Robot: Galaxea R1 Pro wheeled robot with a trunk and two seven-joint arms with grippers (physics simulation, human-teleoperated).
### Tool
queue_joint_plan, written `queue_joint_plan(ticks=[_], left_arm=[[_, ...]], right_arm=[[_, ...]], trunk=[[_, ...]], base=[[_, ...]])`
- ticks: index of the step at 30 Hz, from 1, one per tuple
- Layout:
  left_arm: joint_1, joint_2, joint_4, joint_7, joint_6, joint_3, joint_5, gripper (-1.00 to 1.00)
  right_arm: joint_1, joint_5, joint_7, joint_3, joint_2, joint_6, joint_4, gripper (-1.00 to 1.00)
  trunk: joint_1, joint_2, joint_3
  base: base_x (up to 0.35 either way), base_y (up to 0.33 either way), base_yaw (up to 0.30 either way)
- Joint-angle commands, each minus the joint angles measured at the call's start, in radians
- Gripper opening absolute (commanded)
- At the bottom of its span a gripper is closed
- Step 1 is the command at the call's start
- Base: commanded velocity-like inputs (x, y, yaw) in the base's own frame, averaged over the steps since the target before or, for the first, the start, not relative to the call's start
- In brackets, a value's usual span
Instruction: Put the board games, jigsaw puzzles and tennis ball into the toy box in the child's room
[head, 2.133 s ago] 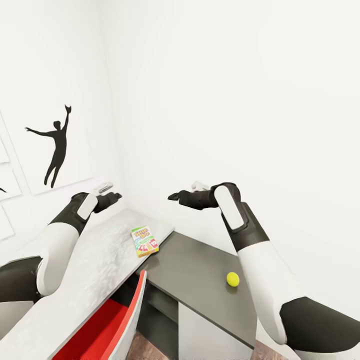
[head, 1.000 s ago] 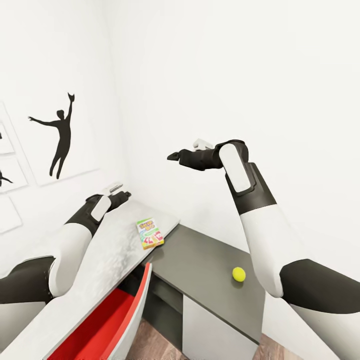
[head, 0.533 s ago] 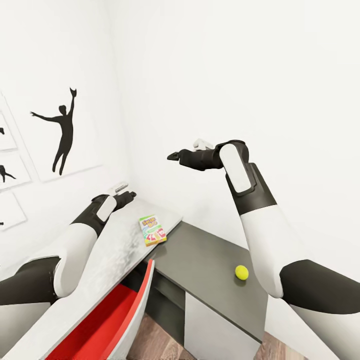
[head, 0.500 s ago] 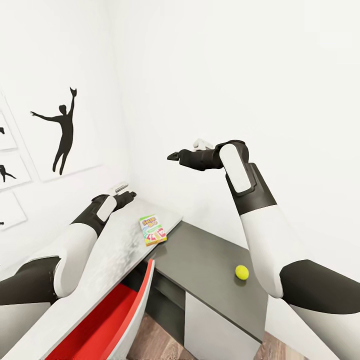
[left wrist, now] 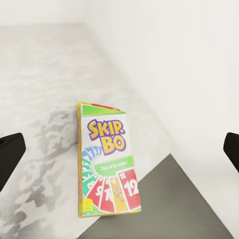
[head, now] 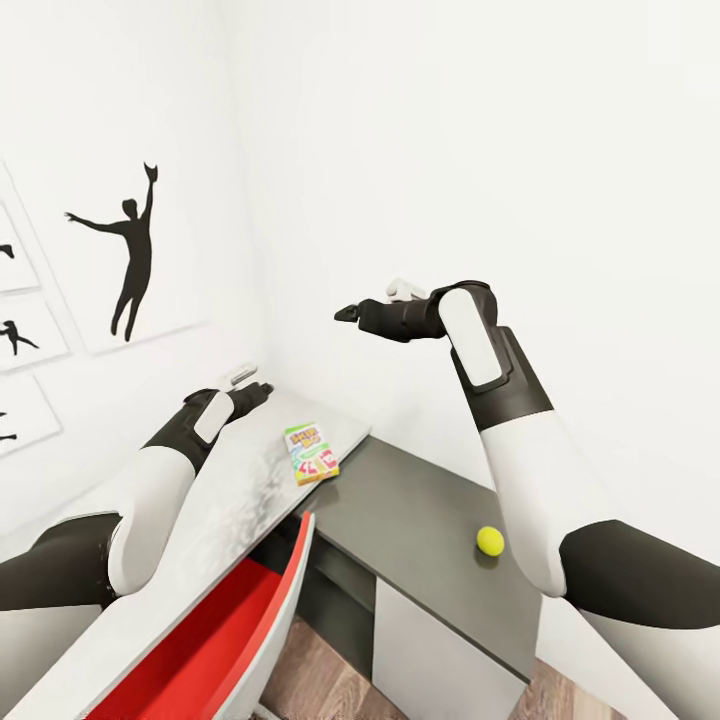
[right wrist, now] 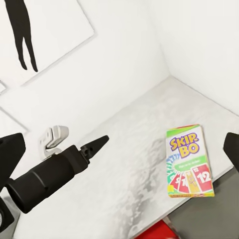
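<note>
An orange-green Skip-Bo board game (head: 311, 454) lies flat near the corner of the table's white top (head: 215, 520). The left wrist view has it (left wrist: 107, 159) straight ahead between my open fingers (left wrist: 10, 157). My left gripper (head: 258, 391) hovers open well above the tabletop, a short way from the box. My right gripper (head: 346, 313) is held high by the wall, open and holding nothing, and looks down on the box (right wrist: 189, 160) and on the left gripper (right wrist: 94, 146). The tennis ball (head: 490, 540) rests on the lower dark grey surface (head: 410, 510). The toy box, jigsaw puzzles and bed are out of view.
White walls meet in a corner close behind the table. Framed black silhouette pictures (head: 130, 250) hang on the left wall. A red-and-white chair (head: 225, 630) is tucked under the tabletop's front edge. Wooden floor (head: 320, 680) shows below.
My right arm has risen from above the tabletop to higher still. The view has turned a little, so the table, box and ball sit further right. The left arm barely moved.
</note>
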Motion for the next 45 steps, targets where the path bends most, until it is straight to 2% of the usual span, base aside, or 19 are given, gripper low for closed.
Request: queue_joint_plan(ticks=[1, 45], left_arm=[[-0.001, 0.000, -0.002, 0.006, 0.005, 0.002, 0.010, 1.00], [-0.001, -0.002, -0.005, 0.002, -0.013, 0.002, 0.011, 1.00]], right_arm=[[0.000, -0.011, -0.010, 0.001, 0.000, 0.002, -0.002, 1.00], [0.003, -0.013, -0.010, -0.001, 0.000, 0.002, -0.005, 1.00]], trunk=[[0.001, -0.002, -0.004], [0.001, -0.002, -0.075]], base=[[0.000, 0.000, 0.067], [0.000, 0.000, 0.067]])
